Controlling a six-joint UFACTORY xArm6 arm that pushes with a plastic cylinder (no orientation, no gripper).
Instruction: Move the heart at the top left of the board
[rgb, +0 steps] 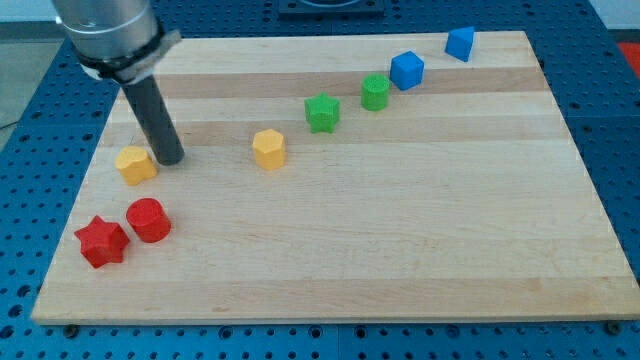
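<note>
The yellow heart (136, 164) lies near the board's left edge, about halfway up. My tip (169, 159) stands just to its right, touching or almost touching it. The rod rises from there to the arm's grey body at the view's top left. The wooden board (420, 240) fills most of the view.
A red cylinder (148, 220) and a red star (102, 241) lie below the heart. A yellow hexagonal block (268, 149), a green star (322, 112), a green cylinder (375, 92) and two blue blocks (407, 70) (459, 43) run diagonally towards the top right.
</note>
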